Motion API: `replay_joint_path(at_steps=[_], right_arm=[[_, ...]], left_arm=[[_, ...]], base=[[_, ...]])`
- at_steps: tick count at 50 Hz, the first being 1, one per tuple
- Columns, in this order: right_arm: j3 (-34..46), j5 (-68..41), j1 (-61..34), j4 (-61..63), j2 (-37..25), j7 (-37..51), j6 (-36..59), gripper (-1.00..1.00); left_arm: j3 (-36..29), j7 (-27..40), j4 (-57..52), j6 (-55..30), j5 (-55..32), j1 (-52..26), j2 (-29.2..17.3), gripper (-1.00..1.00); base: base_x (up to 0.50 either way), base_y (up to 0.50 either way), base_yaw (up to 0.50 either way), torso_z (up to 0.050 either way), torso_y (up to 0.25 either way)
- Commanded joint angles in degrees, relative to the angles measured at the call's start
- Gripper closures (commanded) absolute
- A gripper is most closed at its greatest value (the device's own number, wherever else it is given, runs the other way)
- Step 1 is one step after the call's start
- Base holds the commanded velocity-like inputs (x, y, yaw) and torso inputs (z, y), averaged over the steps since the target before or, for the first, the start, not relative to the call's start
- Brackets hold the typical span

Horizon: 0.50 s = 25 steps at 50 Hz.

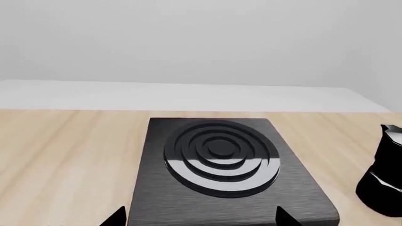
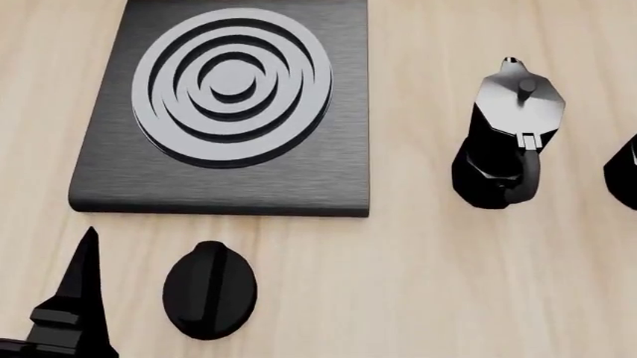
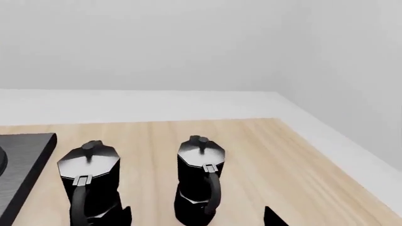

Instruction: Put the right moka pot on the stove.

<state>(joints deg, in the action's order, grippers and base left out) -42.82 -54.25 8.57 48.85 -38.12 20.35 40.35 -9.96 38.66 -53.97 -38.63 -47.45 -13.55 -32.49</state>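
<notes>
The right moka pot [image 3: 199,181], glossy black with a grey lid, stands upright on the wooden counter, handle toward the camera. My right gripper [image 3: 197,217] is open, and the pot's base shows in the gap between the two fingertips, touching neither. In the head view only the edge of this pot [image 2: 627,175] shows at the right border, and the right gripper is out of view there. The stove [image 2: 234,112] is a dark slab with a ringed burner, at the upper left. My left gripper [image 1: 201,217] is open and empty over the stove's [image 1: 220,160] near edge.
A look-alike moka pot [image 2: 506,142] stands between the stove and the right pot, also seen as the left-hand pot [image 3: 88,181] in the right wrist view. A black oval knob [image 2: 209,289] lies in front of the stove. The counter's [image 3: 295,160] right edge meets a white ledge.
</notes>
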Motion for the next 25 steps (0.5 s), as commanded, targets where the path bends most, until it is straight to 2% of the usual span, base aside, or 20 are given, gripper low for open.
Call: replay_joint_path(at_steps=[1,12,13,25], right_arm=[[-1.7,-4.4,-1.9,-3.4,-2.3,0.3,0.8,-1.00],[-0.1,-2.8,-3.8,-8.0,-3.0,-1.9,-0.5,-1.00],[0.9,-0.4,-3.0,-8.8,-1.7,-3.3,-2.2,-1.00],[4.9,0.0,-7.8,-13.8,-5.6,-4.0,-1.3,-1.00]], left_arm=[[-0.2,-0.2,0.4,0.8,0.2,0.3,-0.1,-1.00],[0.1,0.5,0.4,0.6,-1.2,-0.2,-0.3,-1.00],[0.1,0.5,0.4,0.6,-1.2,-0.2,-0.3,-1.00],[0.1,1.2,0.5,0.5,-1.8,-0.5,-0.4,-1.00]], base=[[0.00,0.00,0.00,0.000,0.000],[0.00,0.00,0.00,0.000,0.000],[0.00,0.00,0.00,0.000,0.000],[0.00,0.00,0.00,0.000,0.000]])
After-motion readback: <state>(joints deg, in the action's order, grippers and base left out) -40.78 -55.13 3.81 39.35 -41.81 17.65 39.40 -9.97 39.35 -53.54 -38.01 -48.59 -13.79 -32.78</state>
